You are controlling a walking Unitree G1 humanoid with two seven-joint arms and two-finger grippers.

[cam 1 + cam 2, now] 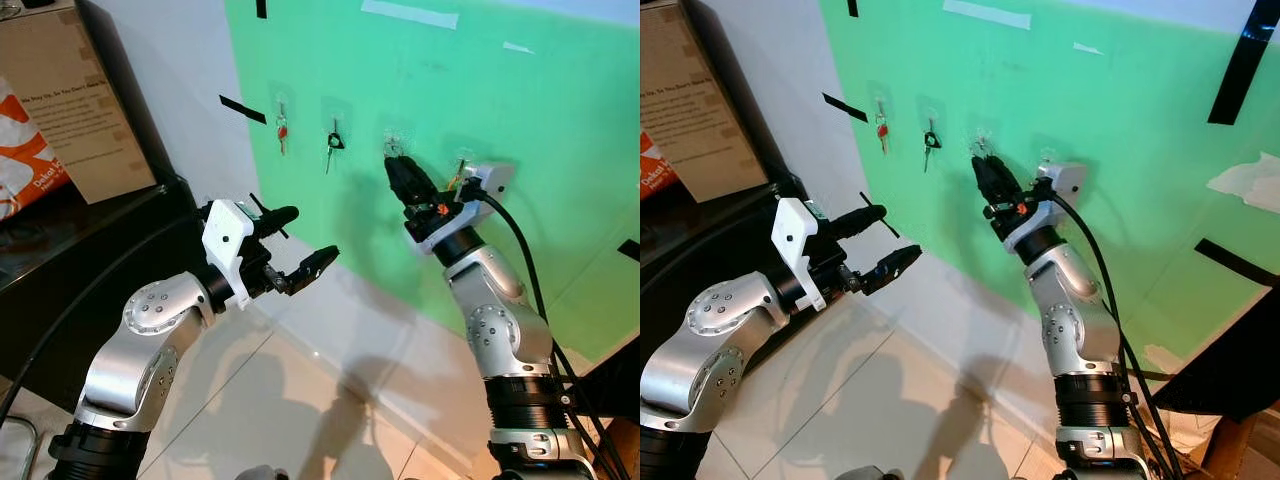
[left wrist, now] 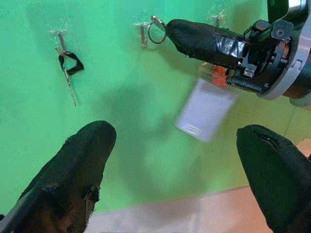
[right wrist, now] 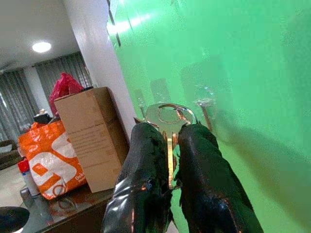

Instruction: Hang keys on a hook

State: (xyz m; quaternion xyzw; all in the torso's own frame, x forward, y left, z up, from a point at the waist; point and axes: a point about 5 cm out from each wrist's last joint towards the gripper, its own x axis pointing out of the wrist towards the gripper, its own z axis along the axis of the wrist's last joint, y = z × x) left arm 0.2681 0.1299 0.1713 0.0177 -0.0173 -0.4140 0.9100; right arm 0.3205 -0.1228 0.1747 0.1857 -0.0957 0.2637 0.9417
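Keys: the right gripper has a gold-coloured key pinched tight between its two black fingers, with the split ring poking out past the fingertips. It's held up against the green wall, right at the third hook of the row, counting from the wall's left edge. From the left wrist camera the ring looks just beside that hook, maybe touching it, but I honestly can't tell whether it's actually over the peg.

Two hooks further toward the left edge of the green panel are already taken: the first one carries a red key, the next one a black-headed key hanging straight down. A fourth hook sits just beyond the right gripper's wrist, partly hidden by it.

The left gripper is lower down and well off the wall, fingers spread wide with nothing between them, pointed toward the green panel.

Other stuff around: strips of black tape on the wall, a cardboard box and an orange-and-white bag on a dark cabinet at the robot's left, and a pale tiled floor.
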